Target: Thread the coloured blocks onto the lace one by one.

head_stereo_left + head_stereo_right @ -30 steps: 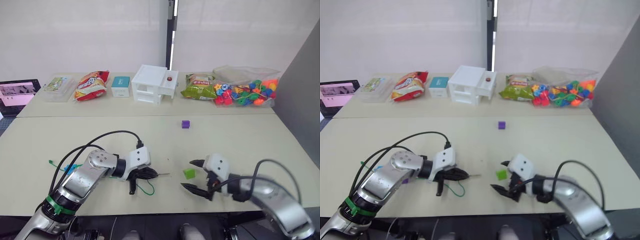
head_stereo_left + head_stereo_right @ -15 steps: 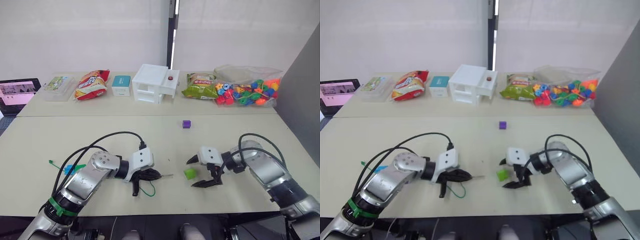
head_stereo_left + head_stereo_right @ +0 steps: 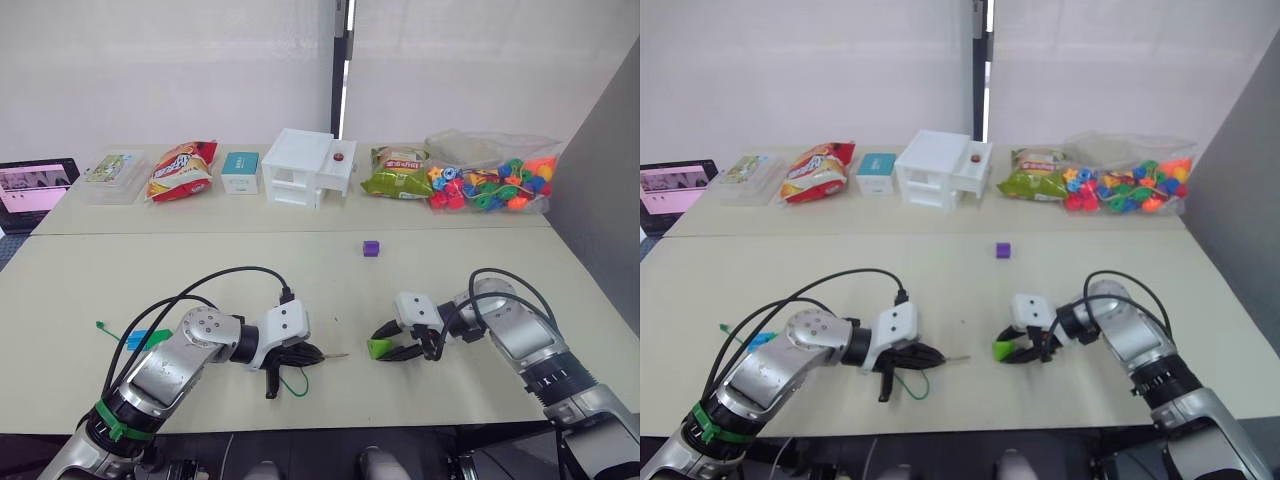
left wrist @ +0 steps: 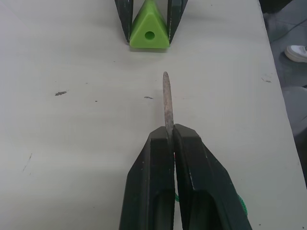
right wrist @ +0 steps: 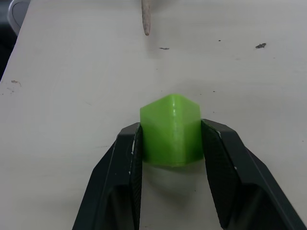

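Claws face each other: right claw (image 3: 385, 346) clenches light green block (image 3: 378, 348), left claw (image 3: 303, 355) pinches lace tip (image 4: 166, 103).

Beige table (image 3: 200, 270) spans frame, seam across upper third. Along far edge, upper part of frame, left to right: laptop (image 3: 38, 188) w/ pinkish screen at far left edge; clear plastic box (image 3: 112, 172); red/orange snack bag (image 3: 182, 170); small teal-and-white box (image 3: 241, 172); white drawer unit (image 3: 308, 168) w/ small red thing on top; green snack bag (image 3: 397, 174); clear bag of multicoloured beads (image 3: 492, 178) at upper right. White wall behind.
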